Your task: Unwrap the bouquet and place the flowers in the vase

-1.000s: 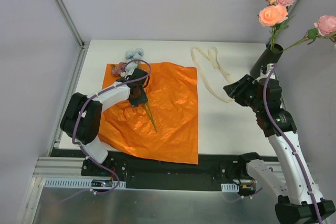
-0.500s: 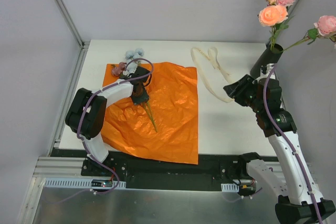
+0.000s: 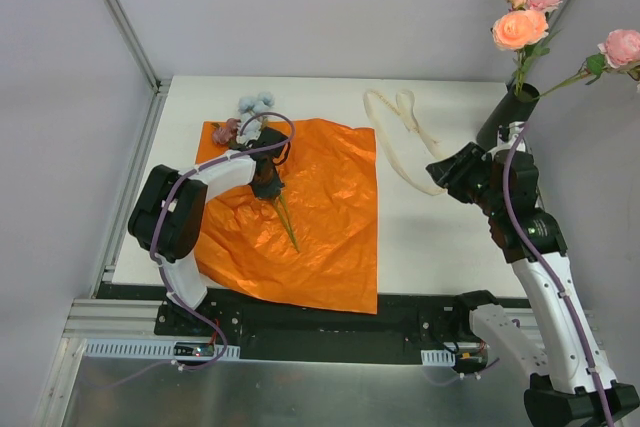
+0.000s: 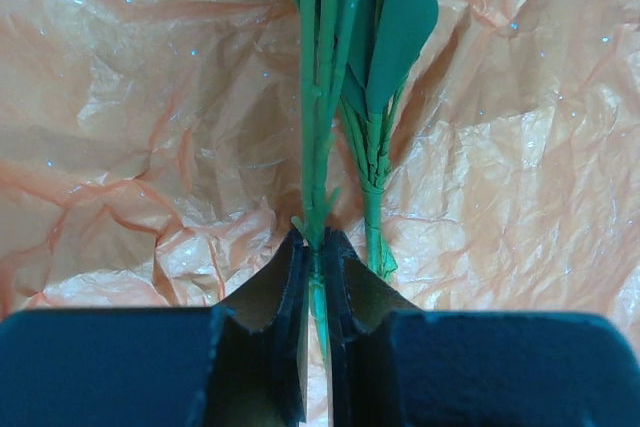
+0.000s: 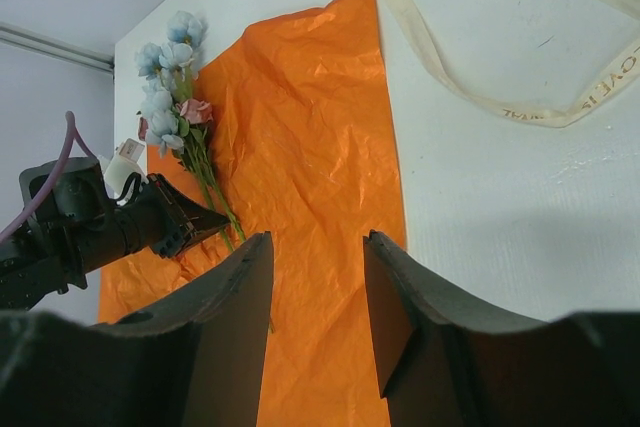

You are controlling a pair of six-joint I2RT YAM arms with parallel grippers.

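The bouquet lies undone: its orange paper (image 3: 330,217) is spread flat on the table. Pale blue blooms (image 3: 256,103) and a mauve one (image 3: 226,131) rest at the paper's far left corner, their green stems (image 3: 287,222) running toward me. My left gripper (image 3: 265,179) is down on the paper, shut on one thin green stem (image 4: 318,127); a second stem bundle (image 4: 372,197) lies just right of its jaws. The dark vase (image 3: 505,119) stands at the far right holding pink and peach flowers (image 3: 520,27). My right gripper (image 3: 447,169) hovers beside the vase, open and empty.
A cream ribbon (image 3: 400,132) lies looped on the white table between the paper and the vase. Grey enclosure walls and metal rails close in the left and back. The right wrist view shows the paper (image 5: 320,127) and the blue blooms (image 5: 165,87).
My left gripper's jaws have closed onto the stem, and the left arm has shifted slightly forward. The right arm and the vase flowers have not moved.
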